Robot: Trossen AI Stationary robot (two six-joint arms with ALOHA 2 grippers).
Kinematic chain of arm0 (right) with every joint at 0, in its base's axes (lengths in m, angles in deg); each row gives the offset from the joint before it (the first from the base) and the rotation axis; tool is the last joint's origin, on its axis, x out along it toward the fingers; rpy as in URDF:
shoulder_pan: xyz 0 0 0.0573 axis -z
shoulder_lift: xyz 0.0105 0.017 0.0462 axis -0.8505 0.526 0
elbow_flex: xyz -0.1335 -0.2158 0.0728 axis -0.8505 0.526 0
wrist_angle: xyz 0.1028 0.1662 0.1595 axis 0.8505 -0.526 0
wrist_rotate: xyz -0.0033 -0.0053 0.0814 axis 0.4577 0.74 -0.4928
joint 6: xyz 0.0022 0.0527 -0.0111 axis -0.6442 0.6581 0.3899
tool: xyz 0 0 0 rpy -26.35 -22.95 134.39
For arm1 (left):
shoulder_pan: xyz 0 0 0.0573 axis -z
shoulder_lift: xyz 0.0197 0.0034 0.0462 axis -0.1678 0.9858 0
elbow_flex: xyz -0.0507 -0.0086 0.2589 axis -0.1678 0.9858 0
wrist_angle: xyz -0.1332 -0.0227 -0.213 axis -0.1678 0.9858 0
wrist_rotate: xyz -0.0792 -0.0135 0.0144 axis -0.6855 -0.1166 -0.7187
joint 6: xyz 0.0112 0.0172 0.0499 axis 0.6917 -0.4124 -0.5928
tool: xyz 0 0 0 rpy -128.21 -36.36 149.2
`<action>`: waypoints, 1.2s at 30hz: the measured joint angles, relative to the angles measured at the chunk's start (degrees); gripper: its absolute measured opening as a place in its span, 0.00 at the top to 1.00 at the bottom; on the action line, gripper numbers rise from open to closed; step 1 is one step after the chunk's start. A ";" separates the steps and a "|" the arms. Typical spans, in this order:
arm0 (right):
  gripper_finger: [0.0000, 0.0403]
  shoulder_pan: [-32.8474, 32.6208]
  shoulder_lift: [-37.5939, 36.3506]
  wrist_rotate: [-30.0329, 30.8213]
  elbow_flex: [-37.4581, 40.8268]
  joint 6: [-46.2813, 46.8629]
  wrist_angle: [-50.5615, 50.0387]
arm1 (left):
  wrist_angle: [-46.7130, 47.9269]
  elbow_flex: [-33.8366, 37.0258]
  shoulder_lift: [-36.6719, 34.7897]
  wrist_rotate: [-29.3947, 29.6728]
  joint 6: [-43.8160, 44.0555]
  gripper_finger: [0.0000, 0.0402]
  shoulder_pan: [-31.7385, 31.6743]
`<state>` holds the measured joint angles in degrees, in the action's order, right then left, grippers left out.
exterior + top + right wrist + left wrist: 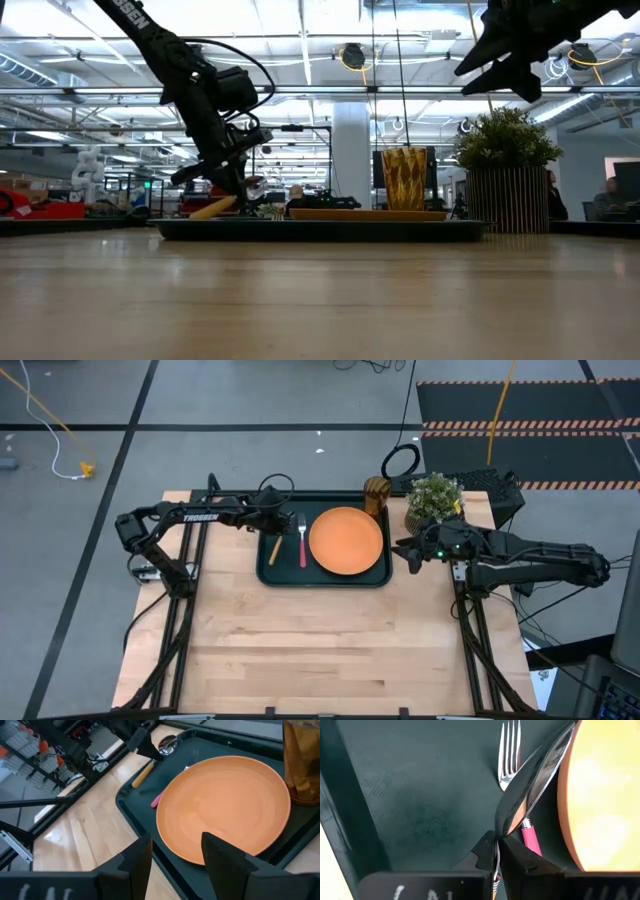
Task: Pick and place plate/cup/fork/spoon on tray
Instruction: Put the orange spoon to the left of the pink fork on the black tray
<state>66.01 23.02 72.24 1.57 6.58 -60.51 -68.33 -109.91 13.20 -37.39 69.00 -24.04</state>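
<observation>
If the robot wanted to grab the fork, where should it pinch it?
Pinch the fork at the middle of its red handle, coming straight down from above. It lies flat on the tray, and the handle is narrow enough for the fingers, with gaps toward the spoon and plate.

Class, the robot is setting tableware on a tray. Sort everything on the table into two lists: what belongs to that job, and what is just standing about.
Belongs to the job:
tray
plate, on the tray
cup, at the tray's far corner
fork, beside the plate
spoon, gripped by the left hand

Just standing about:
potted plant, off the tray
right hand, open, waiting beside the tray
</observation>
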 joint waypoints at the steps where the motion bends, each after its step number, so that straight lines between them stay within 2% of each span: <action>1: 0.59 0.00 0.00 0.00 0.00 -0.12 0.50 | 0.00 0.00 0.00 0.15 0.02 0.95 0.00; 6: 0.59 0.00 0.00 0.01 0.00 -0.46 1.25 | 0.05 0.00 0.00 0.65 0.79 0.92 0.00; 15: 0.59 0.00 0.00 -0.10 0.00 -0.24 1.25 | 0.30 -0.02 0.00 5.30 5.92 0.73 0.00; 18: 0.59 0.00 0.00 -0.19 0.00 0.32 1.25 | -0.57 -0.02 0.00 5.16 5.46 0.72 0.00; 21: 0.59 0.02 0.00 -1.42 0.00 0.47 1.25 | -1.75 -0.07 0.00 2.44 3.18 0.71 0.37; 25: 0.59 0.02 0.00 -1.53 0.00 0.46 1.25 | 0.42 -0.09 0.01 1.81 2.71 0.71 2.96; 28: 0.59 0.02 0.00 -1.51 0.00 0.46 1.25 | 1.24 -0.09 0.85 4.18 5.03 0.67 4.75; 36: 0.59 0.02 -0.02 -1.51 0.02 0.26 1.25 | -1.22 -0.22 3.80 12.65 5.44 0.47 7.23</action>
<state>66.03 22.99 70.74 1.59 6.84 -59.27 -69.55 -110.12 17.00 -24.74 74.44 -16.80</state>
